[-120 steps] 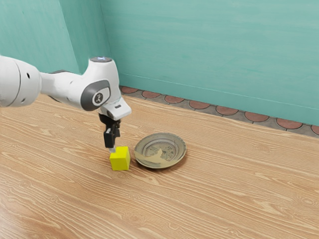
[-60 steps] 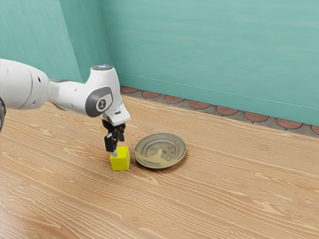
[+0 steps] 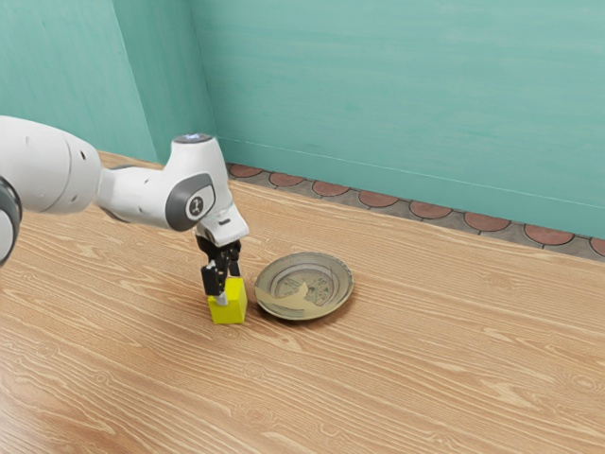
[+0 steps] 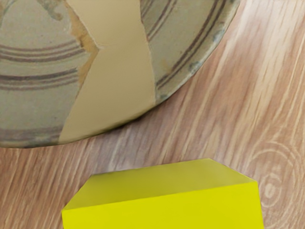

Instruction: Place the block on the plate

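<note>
Yellow block (image 3: 231, 312) sits beneath the tool (image 3: 230, 289), between its fingers.

In the exterior view, the white Franka arm (image 3: 47, 168) is cropped at left. Left of center, the yellow block (image 3: 230, 311) is partly covered by the gripper (image 3: 229, 289), whose far fingertip is hidden. In the wrist view, the banded plate (image 4: 38, 112) is cut off at upper left, the block at bottom.

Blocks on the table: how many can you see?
1. The yellow block is on the table, beside the plate, with my gripper right over it. Another could be hidden behind the arm.
</note>
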